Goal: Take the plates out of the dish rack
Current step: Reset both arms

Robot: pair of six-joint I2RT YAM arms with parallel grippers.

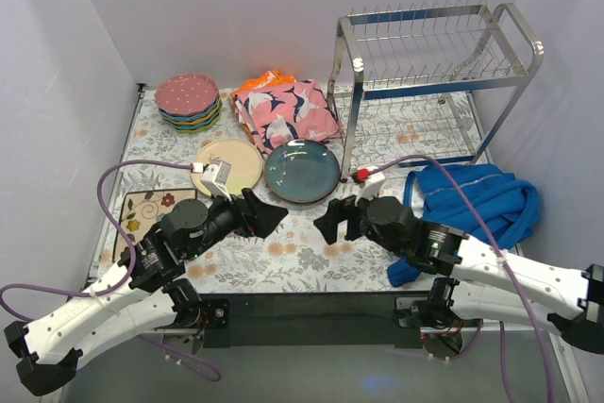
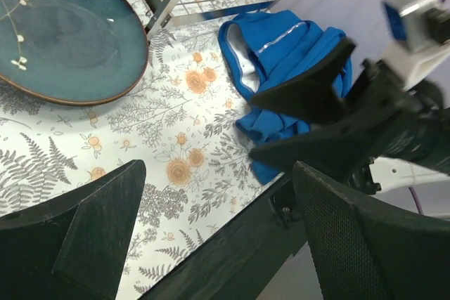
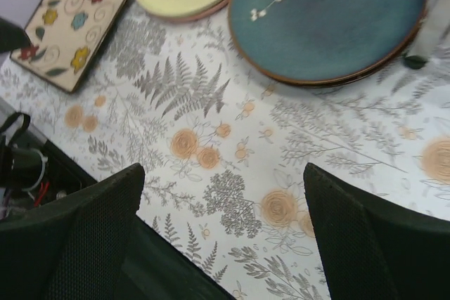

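The chrome dish rack [image 1: 429, 73] stands at the back right with no plate showing in it. A dark teal plate [image 1: 302, 172] and a cream plate [image 1: 227, 165] lie flat mid-table. A stack of dotted plates [image 1: 188, 100], pink on top, sits back left. A square floral plate [image 1: 149, 210] lies at the left, partly under my left arm. My left gripper [image 1: 272, 215] is open and empty, just near of the teal plate [image 2: 63, 40]. My right gripper [image 1: 330, 219] is open and empty, facing the left one; the teal plate [image 3: 330, 19] and square plate [image 3: 70, 26] show beyond it.
A pink bird-print cloth [image 1: 286, 112] lies behind the teal plate. A blue garment [image 1: 472, 200] is heaped at the right beside the rack's legs and shows in the left wrist view [image 2: 281, 54]. White walls close in the table on three sides.
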